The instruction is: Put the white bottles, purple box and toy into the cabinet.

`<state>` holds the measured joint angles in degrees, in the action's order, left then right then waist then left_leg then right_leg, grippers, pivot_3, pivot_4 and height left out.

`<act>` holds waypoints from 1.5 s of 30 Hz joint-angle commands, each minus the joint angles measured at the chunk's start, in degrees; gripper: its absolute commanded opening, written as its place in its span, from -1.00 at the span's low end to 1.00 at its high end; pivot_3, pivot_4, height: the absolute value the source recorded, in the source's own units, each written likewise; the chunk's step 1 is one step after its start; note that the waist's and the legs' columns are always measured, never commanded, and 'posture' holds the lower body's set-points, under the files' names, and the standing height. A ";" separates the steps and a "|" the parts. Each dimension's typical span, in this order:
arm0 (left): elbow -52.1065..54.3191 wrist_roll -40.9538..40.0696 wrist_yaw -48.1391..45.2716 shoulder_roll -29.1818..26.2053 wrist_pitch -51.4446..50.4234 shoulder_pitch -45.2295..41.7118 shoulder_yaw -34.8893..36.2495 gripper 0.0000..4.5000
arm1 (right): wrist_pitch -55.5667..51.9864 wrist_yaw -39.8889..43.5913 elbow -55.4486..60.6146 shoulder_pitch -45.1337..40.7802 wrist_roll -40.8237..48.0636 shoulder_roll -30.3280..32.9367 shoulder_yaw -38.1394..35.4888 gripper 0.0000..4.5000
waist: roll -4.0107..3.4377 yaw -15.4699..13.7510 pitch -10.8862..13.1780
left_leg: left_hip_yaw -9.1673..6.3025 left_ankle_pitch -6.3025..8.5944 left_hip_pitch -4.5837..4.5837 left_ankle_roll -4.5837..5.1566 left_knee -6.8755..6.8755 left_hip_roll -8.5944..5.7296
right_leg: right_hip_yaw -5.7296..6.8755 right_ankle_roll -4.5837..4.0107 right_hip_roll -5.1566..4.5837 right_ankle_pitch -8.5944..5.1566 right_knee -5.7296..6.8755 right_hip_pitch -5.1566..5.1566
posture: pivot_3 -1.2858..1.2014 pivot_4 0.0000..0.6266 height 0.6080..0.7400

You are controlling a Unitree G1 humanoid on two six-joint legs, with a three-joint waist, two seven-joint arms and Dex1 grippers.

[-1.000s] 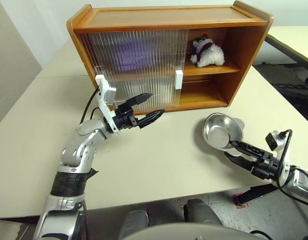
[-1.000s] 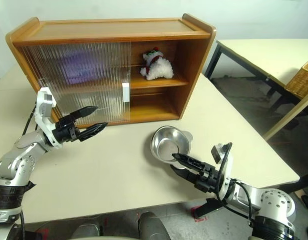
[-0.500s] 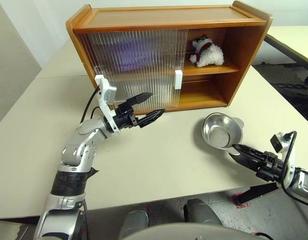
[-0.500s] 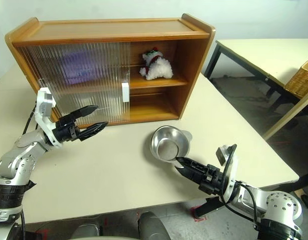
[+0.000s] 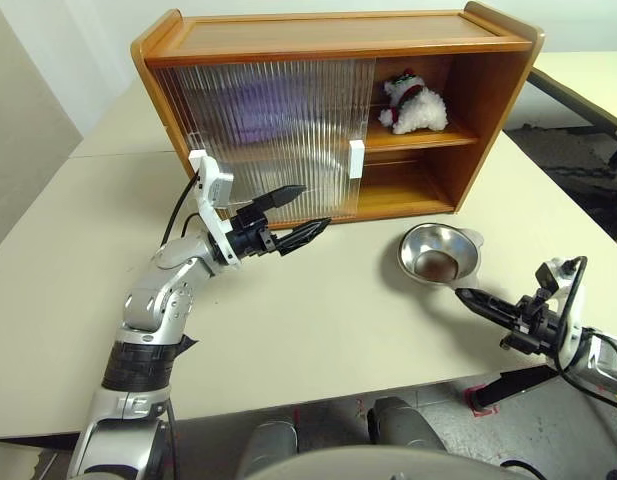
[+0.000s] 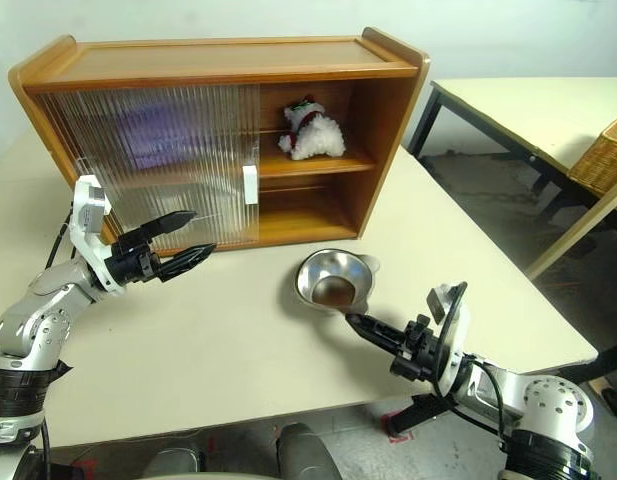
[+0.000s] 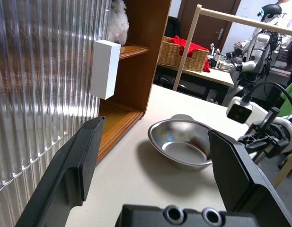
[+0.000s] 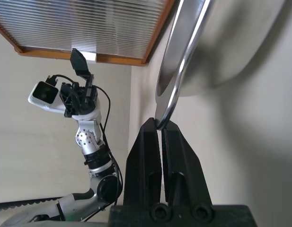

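The cabinet [image 5: 333,35] stands at the back of the table. Its ribbed sliding doors [image 5: 273,135] cover the left part and the right part stands open. The toy [image 5: 416,103] sits on the upper shelf in the open part. A blurred lilac patch behind the door is the purple box [image 5: 256,110]. The white bottles are hidden. My left gripper [image 5: 314,206] hangs open and empty in front of the lower door. My right gripper [image 5: 460,293] is shut, its tips against the near rim of a steel bowl [image 5: 440,255]. The rim is pinched.
The bowl is tilted on the cream table [image 5: 318,330] in front of the cabinet's open side. A white door handle [image 5: 358,158] marks the door's edge. The table's front edge is close below my right arm. A second table [image 6: 528,110] and a wicker basket [image 6: 606,155] stand further right.
My right gripper has gone from open to shut and has stayed about where it was. The bowl is now tilted up on its fingers. The left arm has not moved.
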<state>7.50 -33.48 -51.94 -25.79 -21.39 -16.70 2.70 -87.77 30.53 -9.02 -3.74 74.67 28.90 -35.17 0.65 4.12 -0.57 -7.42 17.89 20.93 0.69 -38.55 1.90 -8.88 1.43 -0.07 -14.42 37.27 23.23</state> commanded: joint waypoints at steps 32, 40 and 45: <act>-0.85 0.69 -1.31 -0.06 0.27 -0.91 -0.48 1.00 | 7.18 -9.01 0.72 -6.25 15.11 -0.71 3.69 -0.99 | -0.05 0.41 -0.06 | 0.00 0.01 0.01 0.03 -0.17 0.02 | 0.00 -0.07 0.03 0.05 0.04 -0.06 | -0.09 -1.00 1.00; -0.94 0.69 -1.30 -0.13 0.39 -0.85 -0.28 1.00 | 6.66 -7.03 -1.19 -3.87 13.50 1.56 4.36 -0.99 | 0.00 0.31 -0.10 | -0.01 0.02 0.01 0.03 -0.20 0.02 | 0.00 -0.07 0.02 0.05 0.04 -0.09 | -0.09 -1.00 1.00; -1.18 0.68 -1.48 -0.28 0.64 -0.68 -0.04 1.00 | 6.01 -4.93 -2.21 2.17 11.58 4.07 4.55 -0.99 | 0.12 0.35 -0.20 | -0.01 0.02 -0.04 0.03 -0.24 0.02 | 0.00 -0.05 0.02 0.04 0.03 -0.18 | -0.09 -0.98 1.00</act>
<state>6.81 -33.25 -53.16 -25.88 -21.18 -17.31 2.77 -81.43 26.26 -10.23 -2.73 88.01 32.60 -31.39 0.77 4.47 -0.77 -7.43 17.90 20.88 0.72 -38.81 1.92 -8.88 1.38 -0.05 -14.38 37.31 23.02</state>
